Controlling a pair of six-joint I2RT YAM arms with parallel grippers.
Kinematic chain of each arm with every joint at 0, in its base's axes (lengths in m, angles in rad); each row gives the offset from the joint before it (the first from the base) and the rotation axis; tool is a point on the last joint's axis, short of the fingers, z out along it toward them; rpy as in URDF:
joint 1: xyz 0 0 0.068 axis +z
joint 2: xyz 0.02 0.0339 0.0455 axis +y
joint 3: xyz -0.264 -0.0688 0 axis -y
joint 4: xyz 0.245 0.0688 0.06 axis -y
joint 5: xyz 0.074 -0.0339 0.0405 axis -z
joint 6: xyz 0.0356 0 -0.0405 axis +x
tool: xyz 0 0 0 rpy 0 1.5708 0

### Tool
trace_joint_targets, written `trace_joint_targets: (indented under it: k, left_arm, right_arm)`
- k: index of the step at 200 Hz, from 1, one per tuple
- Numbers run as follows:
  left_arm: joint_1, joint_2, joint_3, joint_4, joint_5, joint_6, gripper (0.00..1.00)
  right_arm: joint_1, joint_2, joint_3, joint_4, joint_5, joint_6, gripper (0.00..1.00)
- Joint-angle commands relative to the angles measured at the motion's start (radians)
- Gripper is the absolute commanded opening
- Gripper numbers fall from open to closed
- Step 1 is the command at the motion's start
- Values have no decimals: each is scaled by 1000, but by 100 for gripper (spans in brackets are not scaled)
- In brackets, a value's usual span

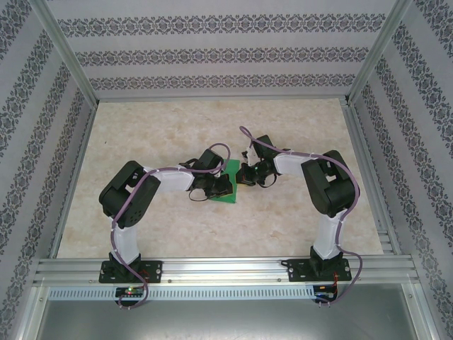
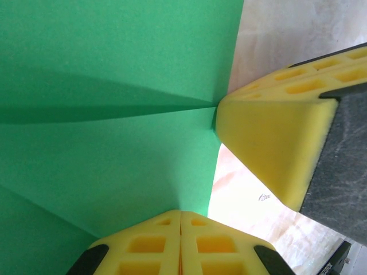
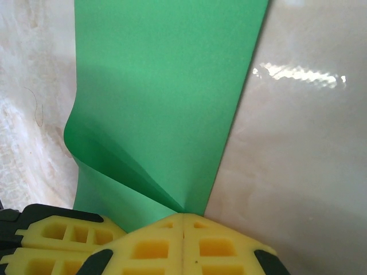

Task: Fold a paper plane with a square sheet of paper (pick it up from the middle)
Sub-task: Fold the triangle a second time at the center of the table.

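Green paper (image 3: 166, 86) sits between our two grippers near the middle of the table (image 1: 177, 134). It lies flat farther out and bows up close to the fingers, with a soft crease running in to one edge. Our left gripper (image 2: 180, 216) is pinched tight on the sheet, jaws pressed together with paper between them. Our right gripper (image 3: 183, 217) is likewise clamped on it, just where the crease meets the edge, and the two sets of fingers are just beside each other.

We judge this to be an early fold being formed. To do it well, we should hold both pinches firm so the thin sheet cannot slip. We should move the two hands together, carry one edge squarely over its match, and lay it down before pressing. Pulling apart would tear or skew it, and a bulge left under the fold would spoil the line.
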Motion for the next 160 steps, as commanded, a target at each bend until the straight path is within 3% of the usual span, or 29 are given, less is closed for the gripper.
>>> trace_joint_targets:
  k: [1, 42, 160]
  left_arm:
    - [10, -32, -15, 9, -11, -2, 9]
    - [10, -73, -15, 18, -37, 7, 10]
    - [11, -8, 2, -63, -96, 2, 8]
  right_arm:
    - [-1, 13, 30, 12, -3, -24, 3]
    - [-2, 7, 24, 18, -12, -24, 2]
    - [-3, 26, 34, 15, -8, -26, 3]
